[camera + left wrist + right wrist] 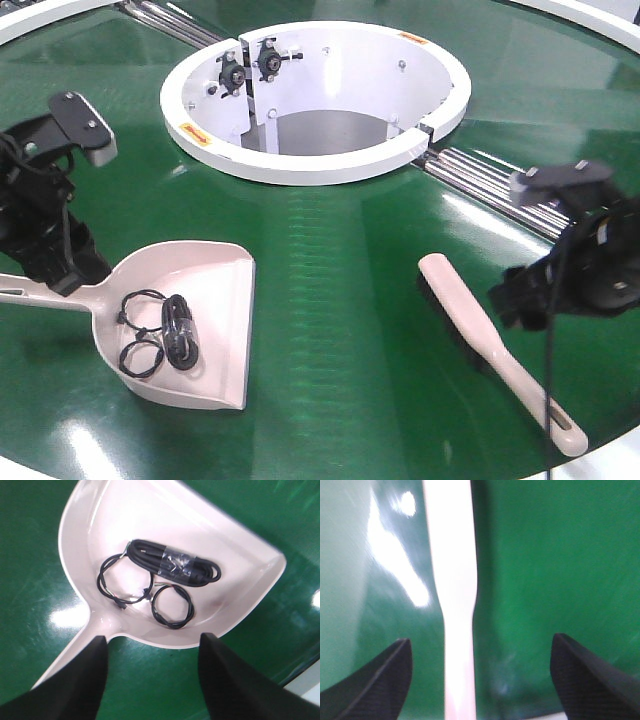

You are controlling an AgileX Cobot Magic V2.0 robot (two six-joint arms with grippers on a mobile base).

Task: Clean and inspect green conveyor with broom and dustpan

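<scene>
The green conveyor [340,300] fills the view. The dustpan [215,330] lies on it at the left, with black coiled cables [165,330] inside; it also shows in the left wrist view [150,525]. My left gripper [75,275] is open just behind the pan's back wall, with its handle passing under the left finger [75,680]. The broom [480,335] lies flat on the belt at the right. My right gripper [515,300] is open above it. In the right wrist view the broom handle [452,580] runs between the wide-apart fingers, nearer the left one, untouched.
The white ring opening [320,160] sits at the back centre, with metal roller strips [490,180] running from it toward the right. The cables [165,567] lie in two loops and one wrapped bundle. The belt's front edge is close below the broom's handle end.
</scene>
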